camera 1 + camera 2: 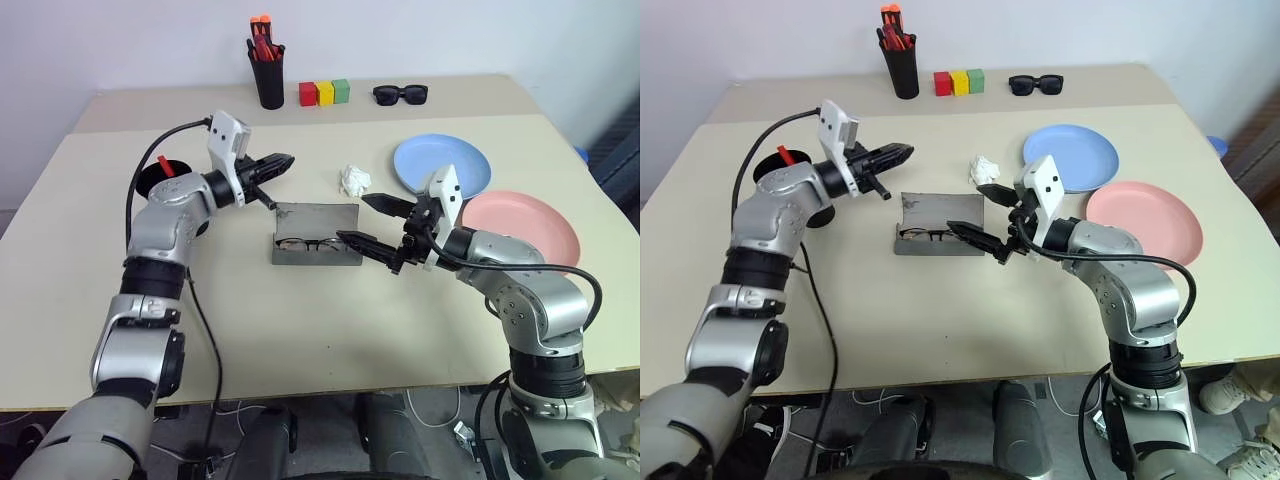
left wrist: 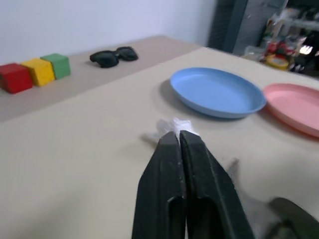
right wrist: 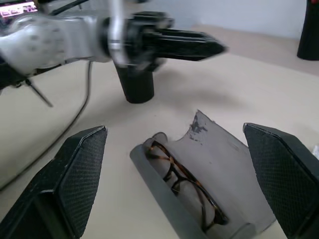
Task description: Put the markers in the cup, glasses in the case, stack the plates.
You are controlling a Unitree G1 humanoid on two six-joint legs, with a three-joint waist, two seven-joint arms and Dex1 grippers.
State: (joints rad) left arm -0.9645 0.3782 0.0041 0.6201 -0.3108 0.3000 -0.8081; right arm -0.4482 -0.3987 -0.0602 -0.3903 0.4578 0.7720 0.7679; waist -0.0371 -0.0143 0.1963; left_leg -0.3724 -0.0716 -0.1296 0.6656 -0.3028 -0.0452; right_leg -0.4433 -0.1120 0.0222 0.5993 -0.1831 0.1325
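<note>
Glasses (image 1: 308,243) are seen lying inside the open grey case (image 1: 317,235), whose lid is folded back flat on the table (image 1: 300,330). The right gripper (image 1: 372,224) is held just beside the case's right end, its two black fingers spread wide with nothing gripped between them; one finger is seen over the case's near right corner, the other above its far right corner. The left gripper (image 1: 278,164) is held above the table just beyond the case's far left corner, its fingers pressed together on nothing, and no contact with the case is seen. The black cup (image 1: 163,178) is placed behind the left gripper's wrist, with a red-ended marker (image 1: 164,164) standing in it. A crumpled white scrap (image 1: 353,180) is found ahead of the left gripper's tips, between it and the light blue plate (image 1: 442,165). The blue plate lies beyond the right gripper, and the pink plate (image 1: 521,228) lies just to the outer side of the right arm; the two plates are side by side, unstacked. Along the far edge a pen holder (image 1: 268,72), three coloured blocks (image 1: 324,93) and black sunglasses (image 1: 400,94) are set.
</note>
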